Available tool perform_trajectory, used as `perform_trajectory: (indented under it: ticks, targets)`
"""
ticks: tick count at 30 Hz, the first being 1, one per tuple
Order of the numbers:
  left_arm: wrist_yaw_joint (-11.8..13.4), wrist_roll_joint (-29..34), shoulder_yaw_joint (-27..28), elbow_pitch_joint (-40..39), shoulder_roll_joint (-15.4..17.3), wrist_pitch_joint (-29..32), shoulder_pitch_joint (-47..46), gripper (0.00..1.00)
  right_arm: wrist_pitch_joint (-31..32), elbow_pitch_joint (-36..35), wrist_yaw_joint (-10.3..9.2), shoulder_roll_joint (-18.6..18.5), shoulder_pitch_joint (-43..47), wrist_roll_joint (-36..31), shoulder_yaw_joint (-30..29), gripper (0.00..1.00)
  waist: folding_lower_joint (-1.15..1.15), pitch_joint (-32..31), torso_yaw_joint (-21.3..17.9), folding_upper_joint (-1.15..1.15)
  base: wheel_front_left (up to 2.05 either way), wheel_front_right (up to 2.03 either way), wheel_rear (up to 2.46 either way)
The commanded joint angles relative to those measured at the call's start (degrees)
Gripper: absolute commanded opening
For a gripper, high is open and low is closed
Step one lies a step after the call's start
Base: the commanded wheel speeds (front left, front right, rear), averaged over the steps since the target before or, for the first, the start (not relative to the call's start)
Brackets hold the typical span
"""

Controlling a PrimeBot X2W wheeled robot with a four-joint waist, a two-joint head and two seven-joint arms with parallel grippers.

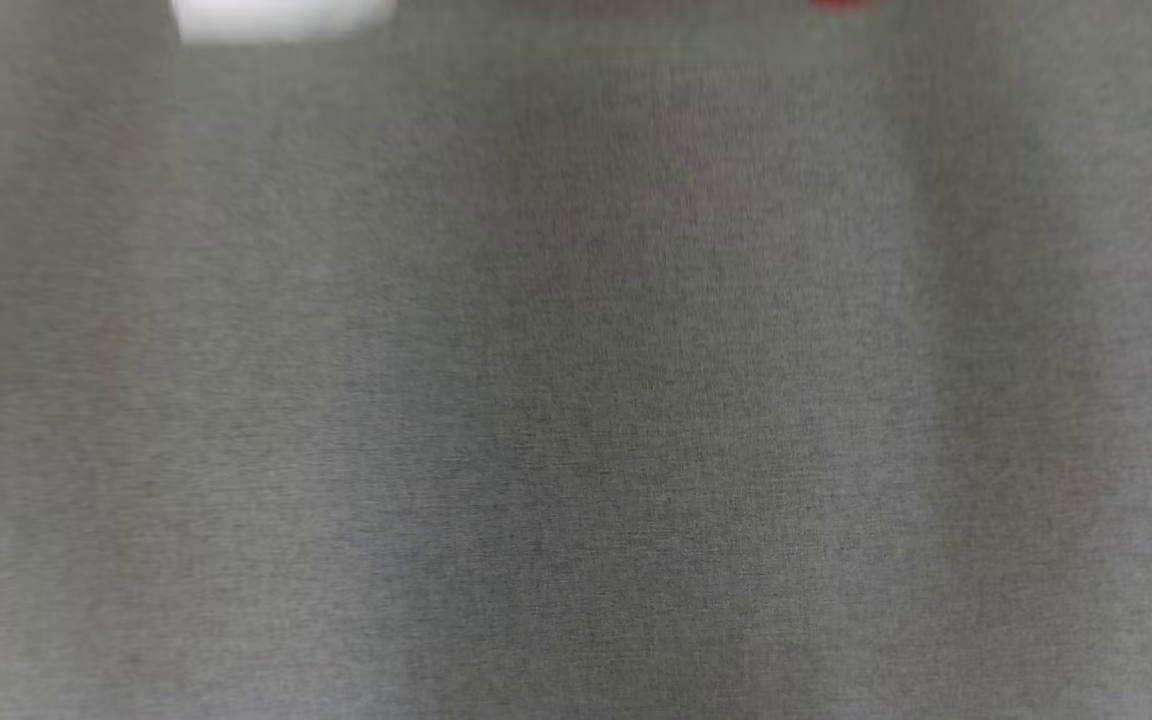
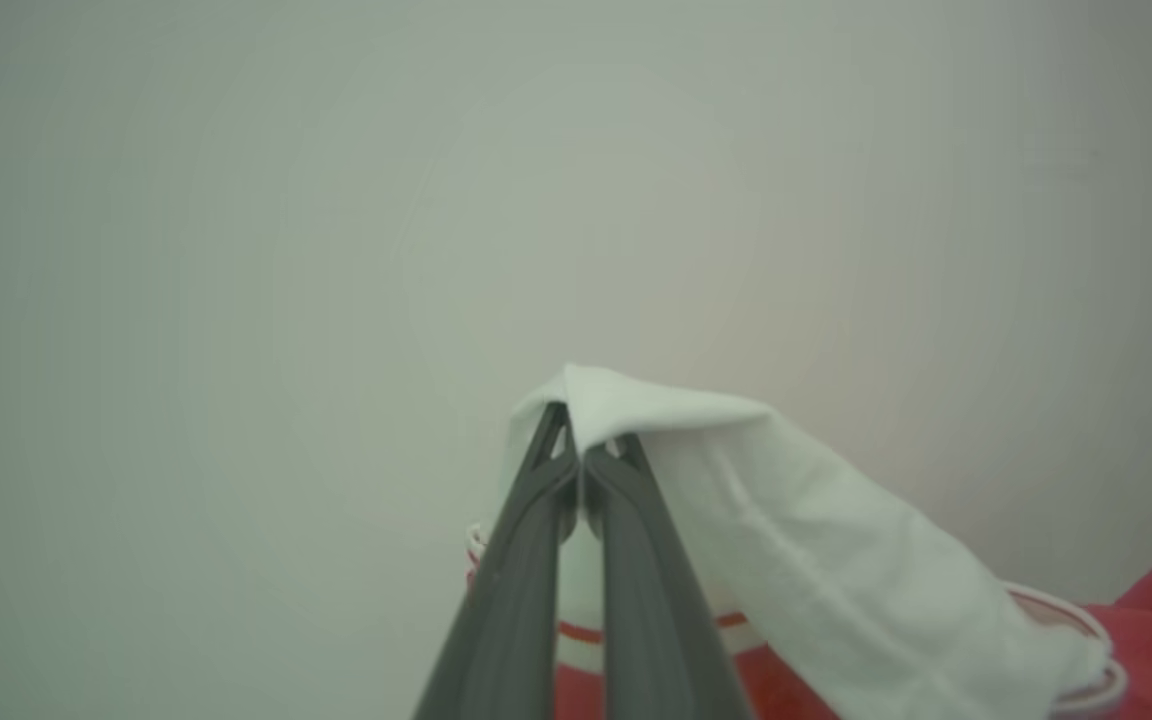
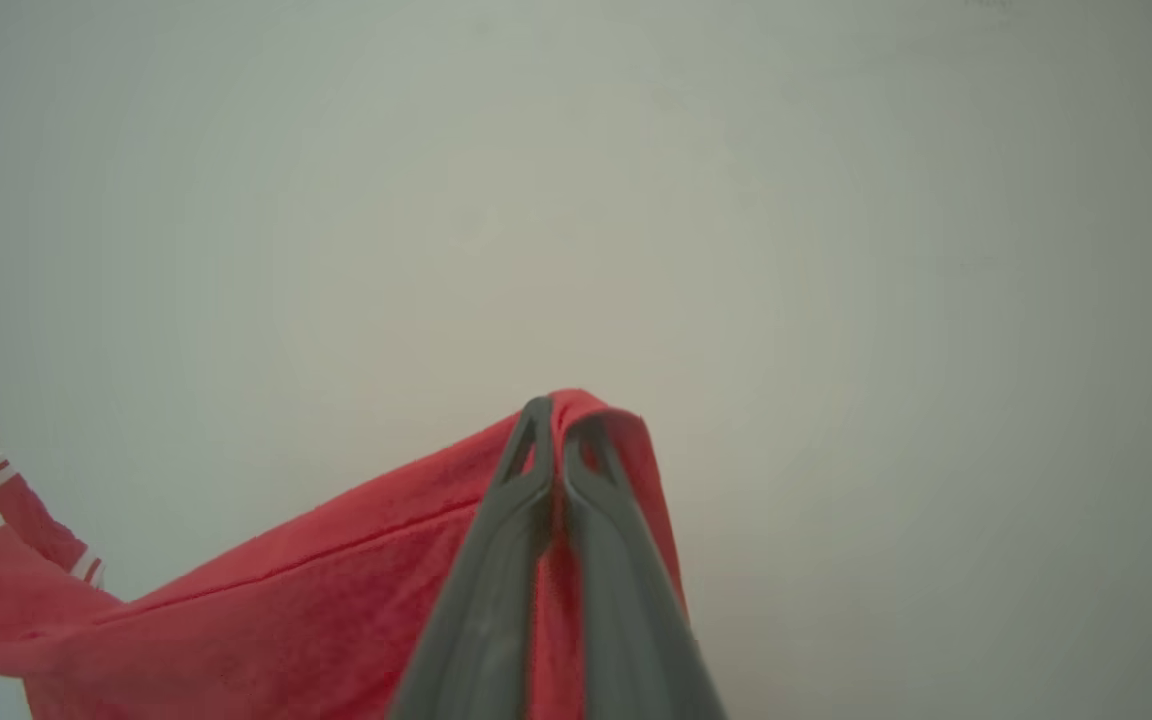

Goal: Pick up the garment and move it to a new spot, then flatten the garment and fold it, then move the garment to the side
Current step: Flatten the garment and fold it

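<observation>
Pale grey backdrop (image 2: 236, 250) lies behind the garment (image 3: 286, 620), red with a white part, low in both wrist frames. From bottom centre the left gripper (image 2: 586, 440) points up-frame, clamped on a white fold; the right gripper (image 3: 561, 425), posed alike, pinches a red edge.

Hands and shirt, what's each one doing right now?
shirt, red and white, pinched in two spots and drooping from them.
left hand, shut on a white part of the shirt.
right hand, shut on a red part of the shirt.
</observation>
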Motion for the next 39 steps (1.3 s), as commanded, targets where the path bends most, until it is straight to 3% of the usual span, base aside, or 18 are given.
perform_trajectory:
  ticks: [1,6,13,18,25,31,39]
  targets:
    - [0.1,-0.1,-0.8,1.9,-0.8,-0.9,-2.5,0.00,-0.2,2.4,-0.12,0.3,-2.6,0.4,-0.1,0.00,-0.03,4.6,-1.9,-0.02,0.00,0.00,0.00]
    - [0.1,-1.3,-4.1,8.4,-1.7,-3.0,-10.1,0.00,-0.7,9.6,-0.13,-0.6,-11.0,0.7,1.2,0.00,-0.03,6.2,-2.1,-0.02,0.00,0.00,0.00]
    - [0.1,-4.3,-8.1,13.7,-2.2,-6.5,-11.8,0.00,-2.4,13.3,-0.13,-2.8,-13.6,3.5,5.0,0.00,-0.03,8.5,-2.2,-0.02,0.00,0.00,0.00]
    - [0.1,-6.3,-10.6,13.8,-2.3,-9.3,-8.4,0.00,-3.7,12.1,-0.13,-4.6,-9.8,6.5,7.9,0.00,-0.03,8.2,-2.3,-0.02,0.00,0.00,0.00]
    - [0.5,-11.0,-10.3,7.6,-1.5,-13.3,5.2,0.00,-6.2,3.6,-0.13,-10.4,4.0,14.3,12.2,0.00,-0.03,4.5,-2.1,-0.02,0.00,0.00,0.00]
    - [6.6,-13.9,-7.8,-8.5,-0.9,-14.6,29.7,0.00,-10.2,-6.8,-0.13,-16.1,26.2,21.5,12.0,0.00,-0.03,-1.7,-1.3,-0.02,0.00,0.00,0.00]
    - [16.1,-16.7,-5.1,-27.8,-2.3,-14.7,62.1,0.00,-13.3,-14.2,-0.13,-18.5,54.8,26.7,6.8,0.00,-0.03,-8.3,0.5,-0.02,0.00,0.00,0.00]
